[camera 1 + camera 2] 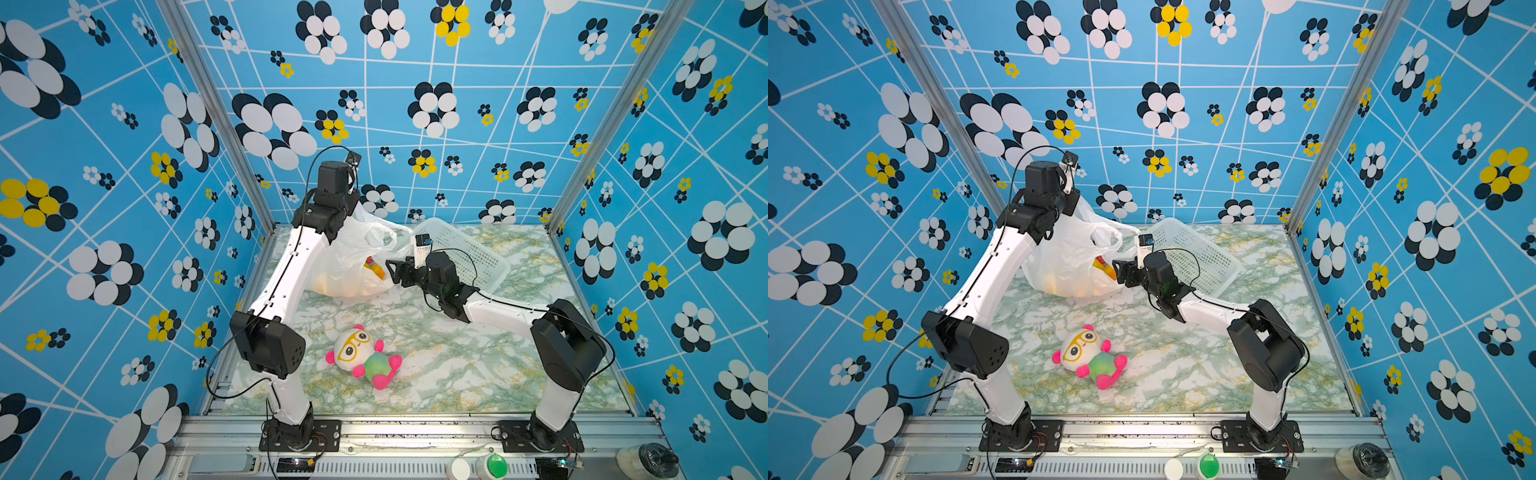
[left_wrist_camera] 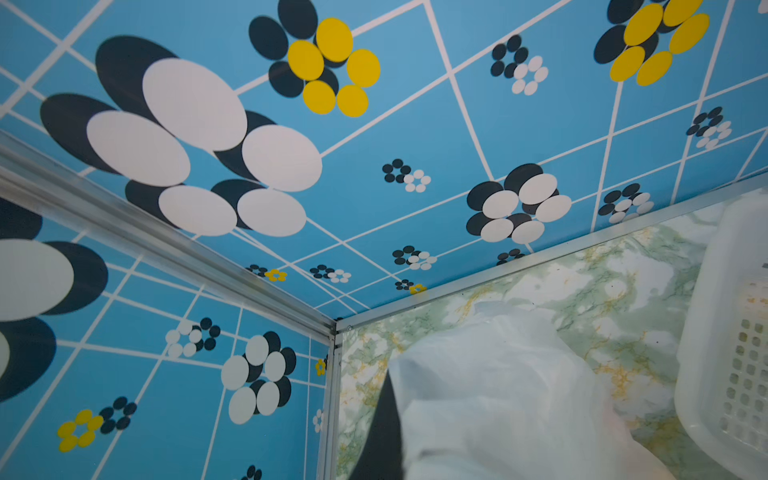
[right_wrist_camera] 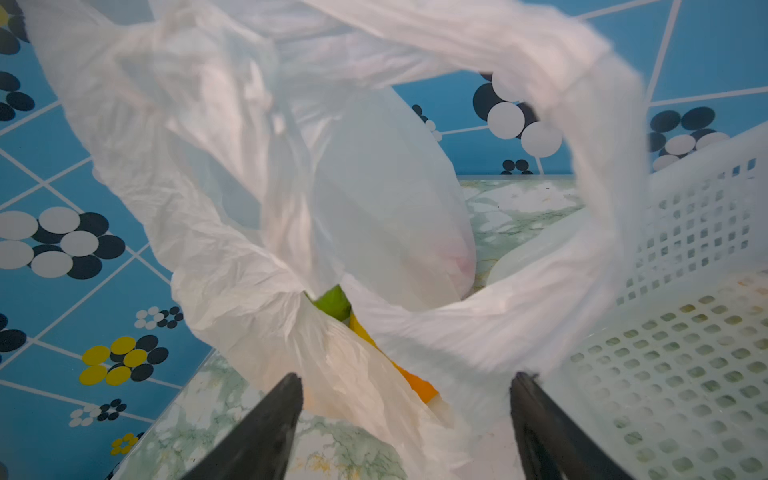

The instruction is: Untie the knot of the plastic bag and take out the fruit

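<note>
Green-marbled tabletop (image 1: 457, 365), plastic bag (image 1: 345, 257) at back, white basket (image 1: 469, 249) beside it, plush doll (image 1: 363, 357) nearer front

Both top views: I see bright, even light from above on the marbled tabletop (image 1: 457, 365), with only soft, short shadows beside the plush doll (image 1: 363, 357); the aluminium rail (image 1: 415, 428) at the lower edge shines pale. The straight wall lines bow toward the frame edges, a wide-lens distortion, and focus holds throughout. Left wrist view: I get sharp patterned walls, while the plastic bag (image 2: 498, 395) and the basket (image 2: 731, 353), close to the lens, go soft. Right wrist view: the bag's loop handle (image 3: 582, 83) smears with motion blur. The right gripper (image 3: 405, 378) fingers (image 3: 266, 424) are defocused, and light glows through the thin film.
</note>
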{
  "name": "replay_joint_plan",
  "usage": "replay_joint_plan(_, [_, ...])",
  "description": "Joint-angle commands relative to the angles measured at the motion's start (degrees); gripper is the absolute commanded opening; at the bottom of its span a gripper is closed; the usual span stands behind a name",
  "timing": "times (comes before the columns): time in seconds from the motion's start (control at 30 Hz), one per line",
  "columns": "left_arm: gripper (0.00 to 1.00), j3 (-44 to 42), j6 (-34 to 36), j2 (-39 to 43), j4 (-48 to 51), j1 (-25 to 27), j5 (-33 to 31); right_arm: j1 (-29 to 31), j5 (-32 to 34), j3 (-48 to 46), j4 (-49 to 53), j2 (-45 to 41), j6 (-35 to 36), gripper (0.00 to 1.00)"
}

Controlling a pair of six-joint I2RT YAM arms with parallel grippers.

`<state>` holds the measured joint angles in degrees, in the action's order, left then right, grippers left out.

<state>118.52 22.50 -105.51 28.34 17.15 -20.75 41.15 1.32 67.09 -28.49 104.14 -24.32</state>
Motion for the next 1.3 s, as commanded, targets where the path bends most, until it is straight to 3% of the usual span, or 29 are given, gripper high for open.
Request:
replay_joint_plan(0.0, [0.0,4.0,6.04,-0.42,0.7,1.28,-3.33,-0.61,-0.01,2.59,2.71,1.61,1.06,0.75])
replay_joint_plan(0.1, [0.0,-3.19,6.29,3.42,-5.06,1.37,-3.06,-1.48,-0.13,2.4,2.33,2.1,-0.02,0.71])
replay_joint_plan(0.2, [0.0,-17.85,8.3,10.73,-15.88,2.64,-2.87,-1.86,-0.1,2.04,1.81,2.36,-0.46,0.71])
replay_joint_plan(0.3, [0.0,-33.59,11.01,17.16,-27.45,6.25,-6.64,-1.88,-0.14,2.01,1.69,2.94,-0.63,0.72])
replay_joint_plan(0.43, [0.0,-46.91,4.98,23.69,-32.24,10.56,-9.12,-1.87,-2.01,1.27,0.31,3.28,-0.64,0.79])
replay_joint_plan(0.6, [0.0,-52.66,-4.7,30.01,-27.37,14.41,-11.31,-1.77,-4.69,-2.25,-1.52,-0.5,1.41,0.82])
replay_joint_plan(0.73, [0.0,-55.88,-18.71,35.5,-20.29,14.71,-9.63,-0.62,-5.93,-6.89,-2.72,-4.42,6.2,0.82])
replay_joint_plan(0.9, [0.0,-69.12,-29.4,44.71,-26.74,14.63,-5.15,3.69,-3.97,-15.68,-4.27,-9.65,16.18,0.83])
replay_joint_plan(1.07, [0.0,-75.24,-28.78,47.35,-30.61,13.79,1.54,7.19,-3.46,-18.99,-5.01,-8.77,18.7,0.79])
replay_joint_plan(1.27, [0.0,-74.58,-35.48,47.15,-24.21,13.79,-7.04,9.93,-1.78,-19.43,-9.53,-5.93,19.57,0.67])
